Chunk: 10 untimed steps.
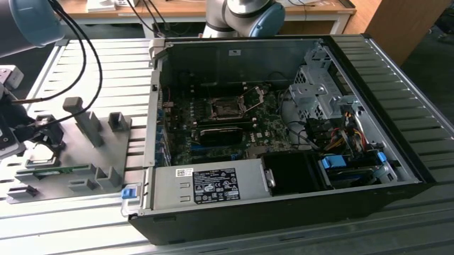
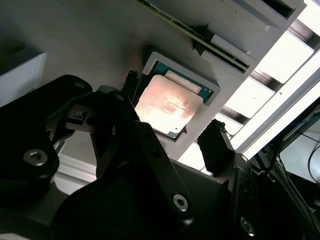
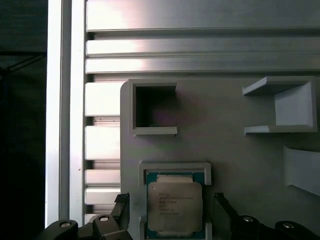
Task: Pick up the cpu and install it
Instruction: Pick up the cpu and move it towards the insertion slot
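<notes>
The cpu [image 3: 175,206], a small square chip with a silvery top, lies flat in a shallow framed pocket of the grey holder plate [image 3: 240,150]. In both wrist views my gripper [image 3: 171,199] is open just above it. One dark finger [image 3: 122,207] stands on one side of the pocket and the other finger [image 3: 222,205] on the opposite side, both apart from the chip. The second wrist view shows the cpu [image 2: 167,105] between the fingertips of the gripper [image 2: 172,107]. In the exterior view the gripper [image 1: 39,135] hangs over the holder plate [image 1: 106,154] at the exterior view's left.
An open computer case [image 1: 284,212] lies to the exterior view's right of the plate, with the motherboard socket [image 1: 227,109] near its middle. Upright grey posts [image 1: 89,125] rise from the plate. A green memory stick [image 1: 57,170] lies along the plate's near edge. Cables [image 1: 78,48] hang from the arm.
</notes>
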Available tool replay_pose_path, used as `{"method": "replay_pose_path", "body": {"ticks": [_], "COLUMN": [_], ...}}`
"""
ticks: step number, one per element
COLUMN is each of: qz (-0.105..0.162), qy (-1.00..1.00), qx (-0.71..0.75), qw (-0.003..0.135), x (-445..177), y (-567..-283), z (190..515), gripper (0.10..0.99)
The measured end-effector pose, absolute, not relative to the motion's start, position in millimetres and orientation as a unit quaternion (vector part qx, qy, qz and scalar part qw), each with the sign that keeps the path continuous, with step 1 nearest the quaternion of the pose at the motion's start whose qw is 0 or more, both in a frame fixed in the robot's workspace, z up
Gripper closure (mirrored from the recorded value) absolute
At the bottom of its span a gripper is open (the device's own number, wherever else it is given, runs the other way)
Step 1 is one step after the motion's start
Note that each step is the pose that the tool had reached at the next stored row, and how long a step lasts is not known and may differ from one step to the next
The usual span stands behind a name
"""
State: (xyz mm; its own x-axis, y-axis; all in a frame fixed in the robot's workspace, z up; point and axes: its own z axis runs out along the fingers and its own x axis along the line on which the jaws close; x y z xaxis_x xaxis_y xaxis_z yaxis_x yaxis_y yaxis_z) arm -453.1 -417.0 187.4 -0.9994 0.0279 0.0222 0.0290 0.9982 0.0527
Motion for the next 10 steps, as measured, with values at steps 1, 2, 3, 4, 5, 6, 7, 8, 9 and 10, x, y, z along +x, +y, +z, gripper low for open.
{"method": "replay_pose_path", "body": {"ticks": [1, 2, 3, 4, 5, 6, 7, 8, 9, 10], "qz": [-0.027, -0.026, -0.026, -0.026, -0.027, -0.027, -0.027, -0.027, -0.027, -0.027], "qy": [-0.999, -0.999, -0.999, -0.999, -0.999, -0.999, -0.999, -0.999, -0.999, -0.999], "qx": [-0.014, -0.014, -0.014, -0.014, -0.014, -0.014, -0.014, -0.014, -0.014, -0.014], "qw": [0.011, 0.011, 0.011, 0.011, 0.011, 0.011, 0.011, 0.011, 0.010, 0.010], "x": [-453.1, -453.1, -453.1, -453.0, -452.9, -452.8, -452.6, -452.5, -452.4, -452.3], "y": [-417.0, -416.9, -416.9, -416.9, -416.8, -416.7, -416.6, -416.4, -416.2, -416.0], "z": [187.1, 187.1, 187.0, 186.9, 186.8, 186.6, 186.4, 186.2, 185.9, 185.6], "gripper": [0.341, 0.341, 0.408, 0.408, 0.408, 0.408, 0.408, 0.408, 0.408, 0.408]}}
